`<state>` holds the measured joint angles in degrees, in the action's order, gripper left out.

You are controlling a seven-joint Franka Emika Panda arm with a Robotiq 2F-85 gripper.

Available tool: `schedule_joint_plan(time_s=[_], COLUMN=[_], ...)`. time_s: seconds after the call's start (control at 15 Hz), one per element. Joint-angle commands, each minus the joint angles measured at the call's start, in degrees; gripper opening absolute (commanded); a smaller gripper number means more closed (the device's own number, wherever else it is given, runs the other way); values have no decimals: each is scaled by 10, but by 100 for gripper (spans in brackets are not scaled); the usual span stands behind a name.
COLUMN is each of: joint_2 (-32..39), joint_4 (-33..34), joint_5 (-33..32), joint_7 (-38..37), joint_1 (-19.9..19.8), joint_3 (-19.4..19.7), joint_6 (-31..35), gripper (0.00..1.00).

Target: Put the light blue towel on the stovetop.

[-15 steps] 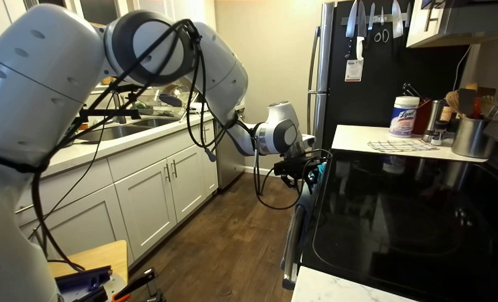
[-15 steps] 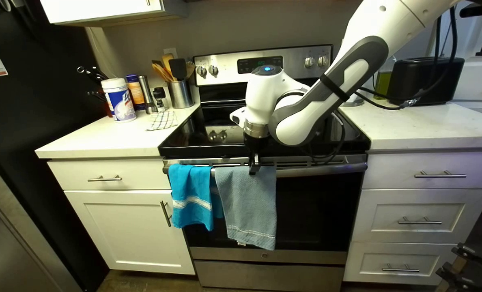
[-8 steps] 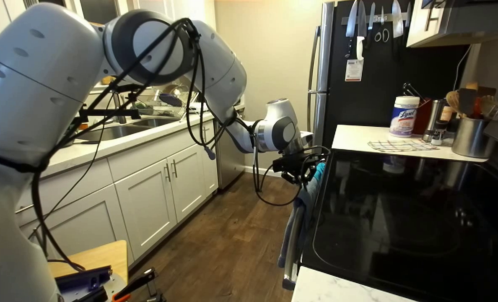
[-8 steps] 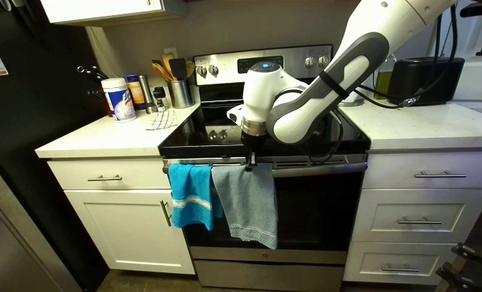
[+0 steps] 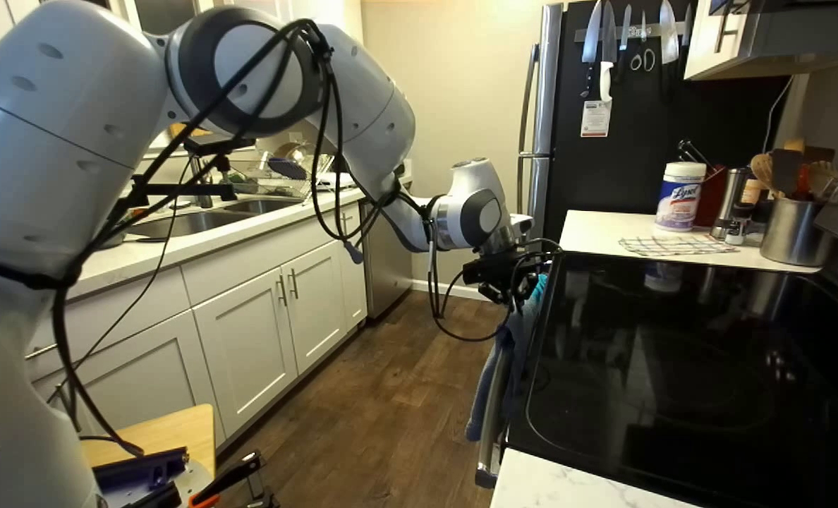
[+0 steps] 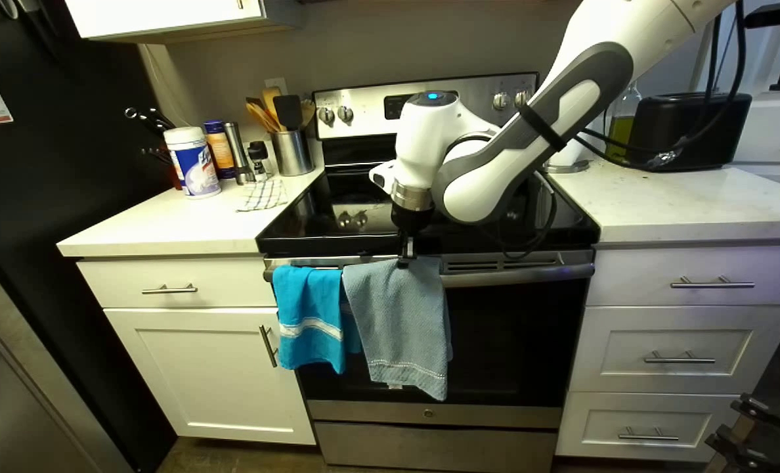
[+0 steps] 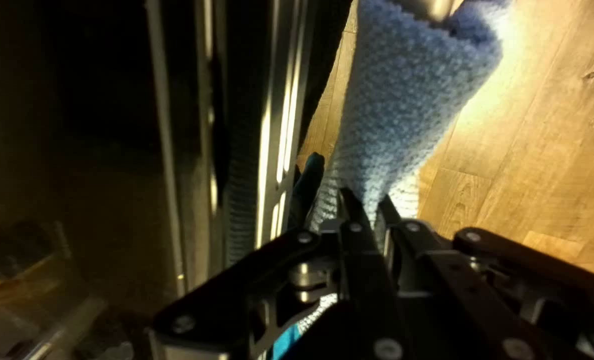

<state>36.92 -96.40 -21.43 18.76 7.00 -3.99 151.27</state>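
Note:
The light blue towel (image 6: 400, 328), grey-blue and textured, hangs over the oven door handle (image 6: 515, 279). It also shows in an exterior view (image 5: 482, 402) and fills the upper middle of the wrist view (image 7: 407, 85). My gripper (image 6: 406, 261) is at the towel's top edge, just in front of the stove. In the wrist view my gripper (image 7: 368, 201) is shut on the towel, with cloth pinched between the fingertips. The black glass stovetop (image 5: 645, 381) is right behind and above the handle and shows in both exterior views (image 6: 357, 226).
A bright turquoise towel (image 6: 309, 318) hangs beside the light blue one on the same handle. On the counter left of the stove stand a wipes canister (image 6: 193, 163), a utensil holder (image 6: 293, 152) and a checked cloth (image 6: 263, 195). A black toaster (image 6: 689, 131) stands to the right.
My gripper has moved up and slightly toward the turquoise towel. The light blue towel's top has risen into a peak with it, and its lower hem has lifted a little.

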Motion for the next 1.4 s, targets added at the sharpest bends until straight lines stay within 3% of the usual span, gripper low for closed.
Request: schedule_joint_plan(time_s=[0.0,0.73,1.33], joint_2=[-95,-235,-325], joint_4=[-71,-129,-124], joint_5=[12,54,37], joint_7=[10,38,21], joint_1=[-21,-48,-55], joint_3=[-2,-14,18], joint_6=[6,0,-26], gripper=[2,2,2])
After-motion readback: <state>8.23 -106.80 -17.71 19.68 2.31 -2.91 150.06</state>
